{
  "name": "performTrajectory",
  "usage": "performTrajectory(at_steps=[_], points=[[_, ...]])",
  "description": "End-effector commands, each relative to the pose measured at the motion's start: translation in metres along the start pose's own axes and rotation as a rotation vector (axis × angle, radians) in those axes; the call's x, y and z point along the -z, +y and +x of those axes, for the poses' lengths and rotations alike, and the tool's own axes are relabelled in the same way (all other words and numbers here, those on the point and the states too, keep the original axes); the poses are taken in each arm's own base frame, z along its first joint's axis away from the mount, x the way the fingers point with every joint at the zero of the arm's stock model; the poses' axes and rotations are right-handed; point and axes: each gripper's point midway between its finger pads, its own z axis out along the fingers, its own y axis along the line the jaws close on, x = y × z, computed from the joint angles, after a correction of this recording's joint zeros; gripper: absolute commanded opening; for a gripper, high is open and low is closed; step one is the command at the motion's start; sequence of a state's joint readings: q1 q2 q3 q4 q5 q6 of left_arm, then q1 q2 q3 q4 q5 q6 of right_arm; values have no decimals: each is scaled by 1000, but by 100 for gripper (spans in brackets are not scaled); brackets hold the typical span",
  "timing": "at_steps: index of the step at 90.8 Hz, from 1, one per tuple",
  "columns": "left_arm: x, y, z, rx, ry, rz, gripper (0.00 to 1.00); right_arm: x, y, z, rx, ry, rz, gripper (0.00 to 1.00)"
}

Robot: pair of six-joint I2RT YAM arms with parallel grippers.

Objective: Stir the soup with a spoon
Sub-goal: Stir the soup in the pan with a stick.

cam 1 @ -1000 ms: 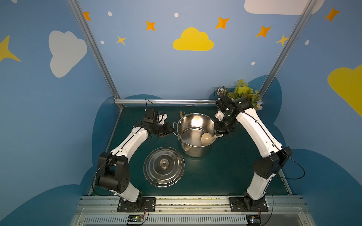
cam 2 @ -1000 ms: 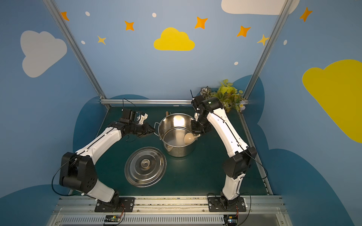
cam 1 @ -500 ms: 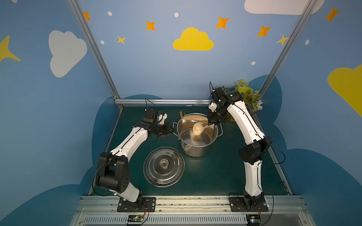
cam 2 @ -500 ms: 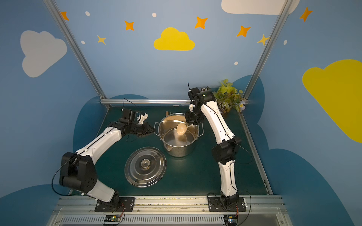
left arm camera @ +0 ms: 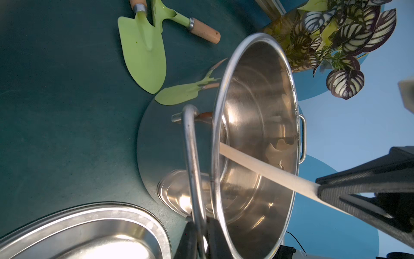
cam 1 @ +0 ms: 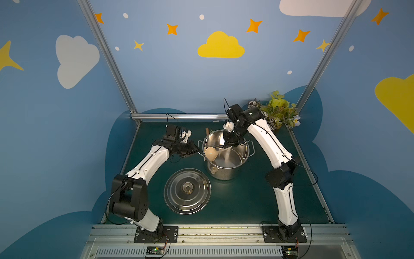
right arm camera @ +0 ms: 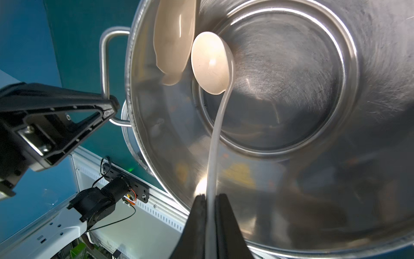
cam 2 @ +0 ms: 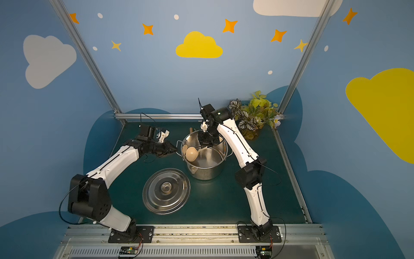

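Spoon [right arm camera: 210, 65] clamped in right claw [right arm camera: 210, 198], left claw [left arm camera: 200, 224] pinching pot handle [left arm camera: 190, 157] — lid [cam 1: 187, 191] beside (trowels [left arm camera: 143, 51] behind)

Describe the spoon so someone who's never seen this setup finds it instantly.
Look at the steel pot on the dark green table. The spoon reaches inside it, handle pinched by the right gripper. It alone is cream plastic among shiny metal.

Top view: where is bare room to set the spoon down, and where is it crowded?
Free: the mat between lid, pot and right arm; also the back corner behind the left hand. Crowded: behind the pot, with trowels, plant and right hand.
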State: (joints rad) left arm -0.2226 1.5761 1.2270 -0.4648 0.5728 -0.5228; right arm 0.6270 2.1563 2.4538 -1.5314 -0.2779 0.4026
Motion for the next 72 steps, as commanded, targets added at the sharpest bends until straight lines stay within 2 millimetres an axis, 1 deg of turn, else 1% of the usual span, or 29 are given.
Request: performTrajectory(at_steps=[1, 11, 15, 21, 29, 35, 45, 51, 62, 72], points=[[-3, -3, 20, -16, 84, 19, 12, 30, 11, 27, 52, -21, -25, 0], [-3, -2, 20, -14, 83, 17, 12, 41, -5, 48, 40, -13, 37, 0], [-2, -1, 20, -12, 82, 15, 12, 43, -14, 56, 32, -3, 72, 0], [-2, -1, 21, -10, 83, 15, 12, 51, -31, 66, 9, -1, 130, 0], [-1, -1, 20, -11, 81, 16, 12, 59, -56, 73, -32, -1, 194, 0], [-1, 0, 19, -9, 79, 15, 12, 65, -69, 74, -59, -11, 209, 0], [-1, 0, 18, -7, 78, 16, 12, 72, -90, 66, -108, -30, 227, 0], [-1, 0, 17, -7, 76, 16, 12, 73, -98, 59, -125, -40, 232, 0], [-1, -1, 16, -10, 75, 16, 12, 71, -105, 41, -144, -52, 232, 0], [-1, -2, 15, -12, 75, 17, 12, 66, -105, 22, -144, -69, 231, 0]])
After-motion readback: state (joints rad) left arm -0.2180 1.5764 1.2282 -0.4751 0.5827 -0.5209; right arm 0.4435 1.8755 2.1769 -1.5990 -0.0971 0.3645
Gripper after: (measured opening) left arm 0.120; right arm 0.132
